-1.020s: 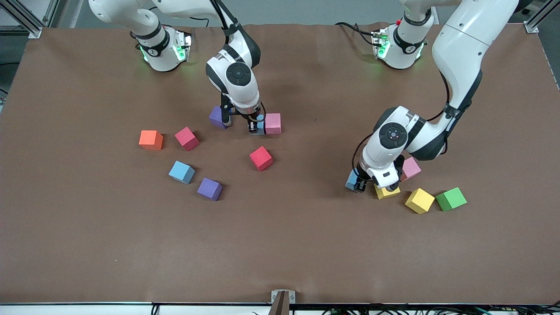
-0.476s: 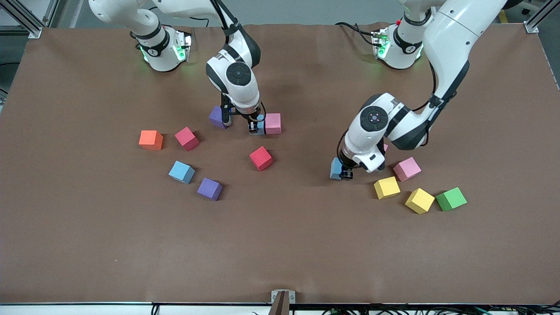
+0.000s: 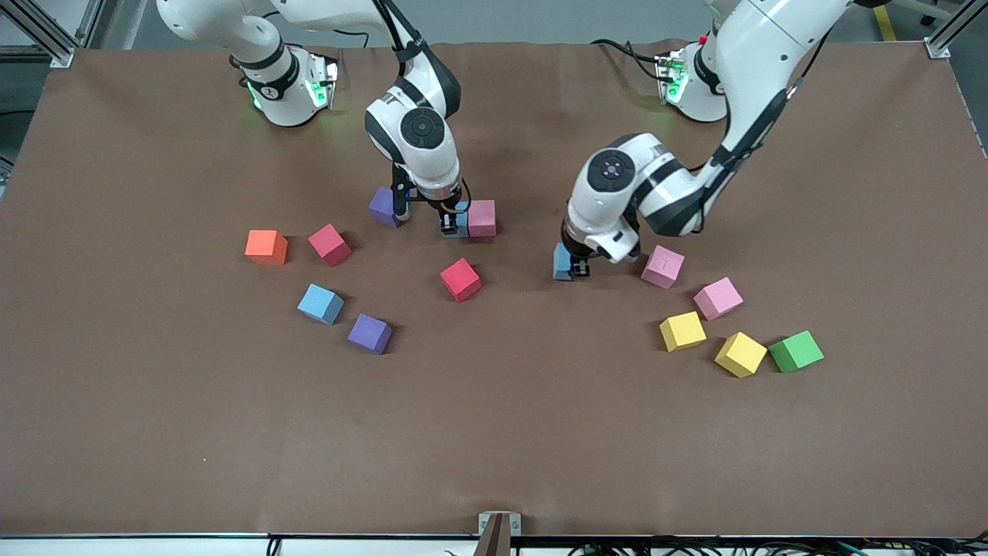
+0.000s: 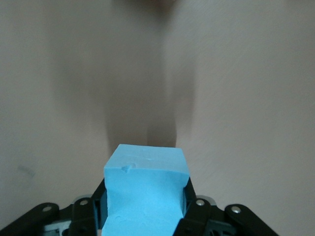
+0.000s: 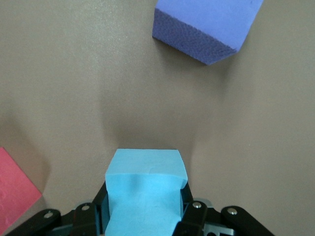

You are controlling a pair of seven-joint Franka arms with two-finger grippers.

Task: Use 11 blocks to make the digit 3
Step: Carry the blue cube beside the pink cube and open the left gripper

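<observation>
My right gripper (image 3: pixel 450 225) is shut on a light blue block (image 5: pixel 146 189), held low against a pink block (image 3: pixel 482 218), with a purple block (image 5: pixel 206 27) close by. My left gripper (image 3: pixel 572 268) is shut on another light blue block (image 4: pixel 146 189) over bare mat between the red block (image 3: pixel 461 279) and a pink block (image 3: pixel 663 266). Loose on the mat lie a third pink block (image 3: pixel 718 298), two yellow blocks (image 3: pixel 682 330) (image 3: pixel 740 354), a light blue block (image 3: pixel 320 303) and a purple block (image 3: pixel 370 333). No digit 3 shape shows.
An orange cube (image 3: pixel 266 247) and a dark pink-red cube (image 3: pixel 329 244) sit toward the right arm's end. A green cube (image 3: pixel 796 350) lies beside the yellow ones toward the left arm's end. The brown mat (image 3: pixel 494 448) nearest the front camera is bare.
My left arm carried its light blue block from beside the yellow blocks toward the table's middle, uncovering a pink block. The right arm has not moved.
</observation>
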